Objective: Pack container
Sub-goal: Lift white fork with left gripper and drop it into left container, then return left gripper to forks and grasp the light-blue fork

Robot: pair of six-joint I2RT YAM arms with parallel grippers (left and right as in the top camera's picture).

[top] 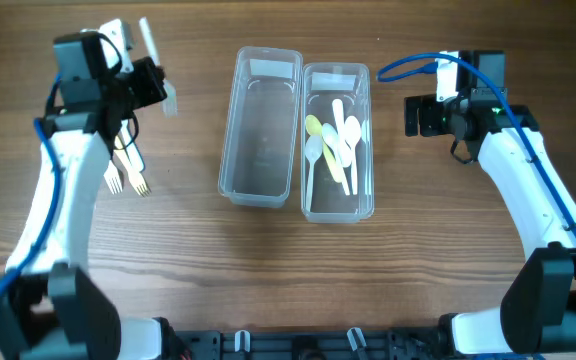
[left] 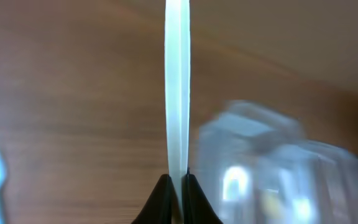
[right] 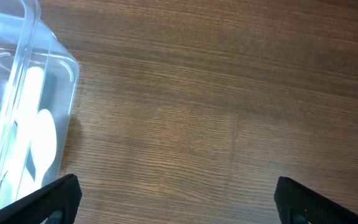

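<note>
Pinching a white utensil (left: 178,81) edge-on in my left gripper (left: 178,180), jaws pressed on its lower end; can't tell which type it is. It's held above the table (top: 198,260), left of both bins and apart from them. Two forks (top: 128,178) lie on the wood beside my left arm. Left bin (top: 260,130) sits between the utensil and the spoon bin (top: 338,213), bins side by side. Spoons (top: 336,140) are piled inside. Right gripper (right: 179,202) is spread wide over wood, just right of the spoon bin.
</note>
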